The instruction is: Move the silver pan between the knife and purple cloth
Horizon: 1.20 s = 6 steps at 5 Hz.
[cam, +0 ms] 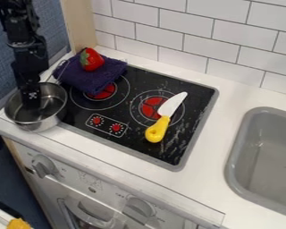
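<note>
White wall tiles [199,36] run behind a pale desk [196,183], with a black cooktop [169,150] set into it and a grey sink [231,165] toward the right. Against the bluish background at the upper left, the dark robot arm [27,38] comes in from the top edge and hangs down almost upright, its wrist straight above its lowest part. The black pincer [32,105] points downward, its lower end reaching inside the rim of the silver pan [41,123], nearer the pan's back than its front. Whether the pincer is spread, pressed together or pinching the pan, I cannot tell.

The silver pan stands open side up at the left of the cooktop, by its front left corner. Just behind it, the purple cloth [89,81] lies bunched over the cooktop's back left corner, carrying a red strawberry [91,59]. Well to the right of both, the knife [163,117] lies aslant across the right burner, white blade toward the wall, yellow handle toward the front. Below the desk's front edge are two grey knobs [44,165].
</note>
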Tool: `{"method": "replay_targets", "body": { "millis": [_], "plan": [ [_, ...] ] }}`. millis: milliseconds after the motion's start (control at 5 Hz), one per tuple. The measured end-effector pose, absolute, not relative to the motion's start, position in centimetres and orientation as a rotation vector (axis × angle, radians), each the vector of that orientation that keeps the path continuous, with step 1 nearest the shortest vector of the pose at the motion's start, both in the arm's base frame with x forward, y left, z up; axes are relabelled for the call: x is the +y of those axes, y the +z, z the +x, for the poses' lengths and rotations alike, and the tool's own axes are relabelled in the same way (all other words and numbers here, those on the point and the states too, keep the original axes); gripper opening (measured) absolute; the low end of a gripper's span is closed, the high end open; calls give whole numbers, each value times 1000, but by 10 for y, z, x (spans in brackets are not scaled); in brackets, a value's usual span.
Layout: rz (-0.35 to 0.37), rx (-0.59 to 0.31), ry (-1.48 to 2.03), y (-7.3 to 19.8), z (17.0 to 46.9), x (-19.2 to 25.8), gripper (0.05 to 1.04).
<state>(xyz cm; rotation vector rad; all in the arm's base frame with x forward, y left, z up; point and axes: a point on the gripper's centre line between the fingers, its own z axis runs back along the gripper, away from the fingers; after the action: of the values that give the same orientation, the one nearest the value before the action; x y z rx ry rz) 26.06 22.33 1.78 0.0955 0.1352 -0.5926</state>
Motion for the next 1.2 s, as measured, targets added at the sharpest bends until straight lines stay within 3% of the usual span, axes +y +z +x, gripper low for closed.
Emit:
{"method": "replay_targets", "body": {
  "millis": [200, 600, 800, 1000, 1200],
  "plan": [
    [95, 140, -575, 18, 260, 224, 963],
    [60, 152, -588, 18, 252, 225, 388],
    [42, 163, -560, 23, 252, 226, 191],
    [9, 135, -580, 28, 254, 227, 96],
    [-1, 122, -565, 36, 250, 228, 84]
  ]
}}
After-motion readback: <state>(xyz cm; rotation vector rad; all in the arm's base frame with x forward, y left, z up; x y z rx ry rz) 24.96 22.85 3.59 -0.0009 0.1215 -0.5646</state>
